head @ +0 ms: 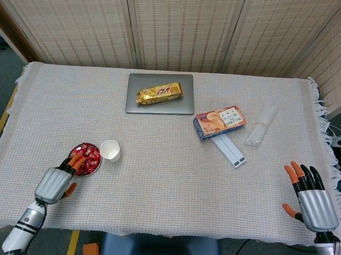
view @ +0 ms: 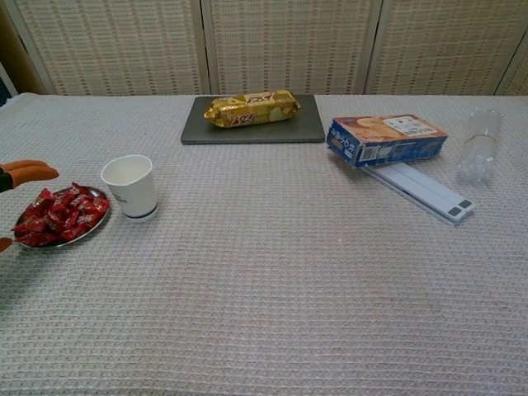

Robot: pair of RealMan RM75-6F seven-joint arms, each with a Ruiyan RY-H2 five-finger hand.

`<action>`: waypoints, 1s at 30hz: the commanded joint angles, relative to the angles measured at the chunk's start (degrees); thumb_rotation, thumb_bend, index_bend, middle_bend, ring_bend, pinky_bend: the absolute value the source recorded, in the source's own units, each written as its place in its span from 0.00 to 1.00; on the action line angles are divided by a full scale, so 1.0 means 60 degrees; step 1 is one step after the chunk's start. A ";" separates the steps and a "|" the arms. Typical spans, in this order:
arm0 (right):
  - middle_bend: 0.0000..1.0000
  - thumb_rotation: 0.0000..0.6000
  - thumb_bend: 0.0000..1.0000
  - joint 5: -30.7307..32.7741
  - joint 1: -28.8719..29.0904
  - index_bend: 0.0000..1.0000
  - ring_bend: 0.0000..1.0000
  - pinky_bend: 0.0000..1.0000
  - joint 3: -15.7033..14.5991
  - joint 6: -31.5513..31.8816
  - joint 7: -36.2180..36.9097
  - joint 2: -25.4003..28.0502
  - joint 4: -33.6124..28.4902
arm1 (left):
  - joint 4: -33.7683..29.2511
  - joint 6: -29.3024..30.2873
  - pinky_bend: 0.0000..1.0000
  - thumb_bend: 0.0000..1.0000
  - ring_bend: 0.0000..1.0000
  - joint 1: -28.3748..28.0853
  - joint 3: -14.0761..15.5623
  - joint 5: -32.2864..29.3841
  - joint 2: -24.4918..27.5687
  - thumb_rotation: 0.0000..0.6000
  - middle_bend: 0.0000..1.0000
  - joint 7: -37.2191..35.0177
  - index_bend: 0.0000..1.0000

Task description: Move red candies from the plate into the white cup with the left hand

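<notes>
A small metal plate (head: 72, 150) (view: 97, 219) heaped with red candies (head: 86, 157) (view: 61, 214) sits at the front left of the table. Just to its right stands the white cup (head: 110, 150) (view: 129, 186), upright. My left hand (head: 56, 181) (view: 23, 173) hovers at the plate's near-left edge, fingers apart and extended over the candies, holding nothing. My right hand (head: 309, 195) hovers open at the table's front right corner, far from the plate; the chest view does not show it.
A grey tray (head: 159, 108) with a gold snack packet (head: 159, 94) lies at the back centre. A blue biscuit box (head: 219, 121), a white flat bar (head: 230, 150) and a clear plastic bottle (head: 261, 125) lie to the right. The cloth's fringe marks the right edge.
</notes>
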 commanded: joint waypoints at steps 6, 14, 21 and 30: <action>0.00 1.00 0.06 0.0263 0.0165 0.00 0.00 0.00 0.0044 -0.0329 -0.0192 -0.0028 -0.0070 | 0.1167 -0.1366 0.77 0.40 0.10 -0.0989 -0.0698 -0.1415 -0.0863 1.00 0.01 0.0625 0.00; 0.00 1.00 0.06 0.0348 0.0157 0.00 0.00 0.00 0.0065 -0.0290 -0.0200 -0.0025 -0.0088 | 0.1689 -0.1833 0.79 0.40 0.14 -0.1361 -0.0695 -0.1954 -0.1154 1.00 0.04 0.0842 0.00; 0.00 1.00 0.06 0.0371 0.0161 0.00 0.00 0.00 0.0038 -0.0311 -0.0182 0.0000 -0.0097 | 0.2045 -0.1739 0.88 0.40 0.24 -0.1529 -0.0548 -0.1883 -0.1432 1.00 0.19 0.0821 0.17; 0.00 1.00 0.06 0.0476 0.0174 0.00 0.00 0.00 0.0002 -0.0415 -0.0277 0.0056 -0.0179 | 0.2906 -0.1260 0.94 0.40 0.36 -0.1615 -0.0406 -0.1481 -0.1898 1.00 0.41 0.0204 0.47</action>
